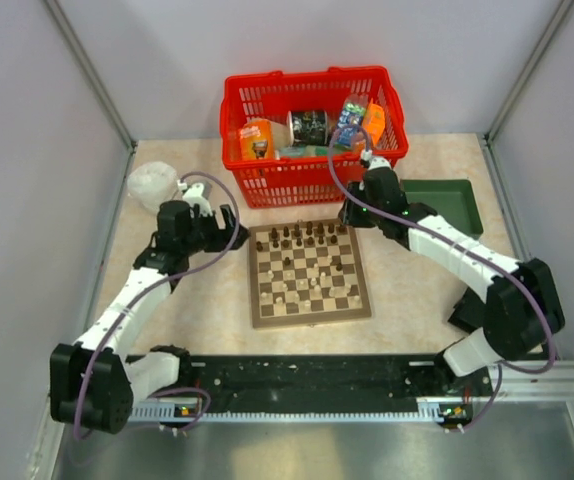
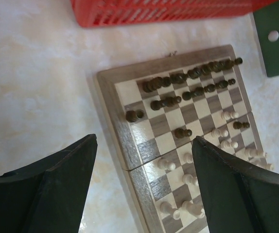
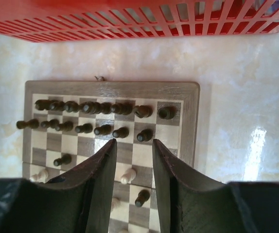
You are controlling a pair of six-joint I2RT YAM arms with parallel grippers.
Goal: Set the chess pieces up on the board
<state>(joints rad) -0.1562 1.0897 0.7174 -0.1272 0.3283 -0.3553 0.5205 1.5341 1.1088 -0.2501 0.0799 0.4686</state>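
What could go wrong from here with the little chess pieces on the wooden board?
The dark brown chess pieces crowd the far rows, so the right gripper could topple neighbours when picking one. The red plastic basket sits close behind the small wooden chessboard, so that gripper might bump it.

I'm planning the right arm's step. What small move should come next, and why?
Probably draw the right gripper back, away from the board: it is above the board, close to the dark rows, and nothing is held now.
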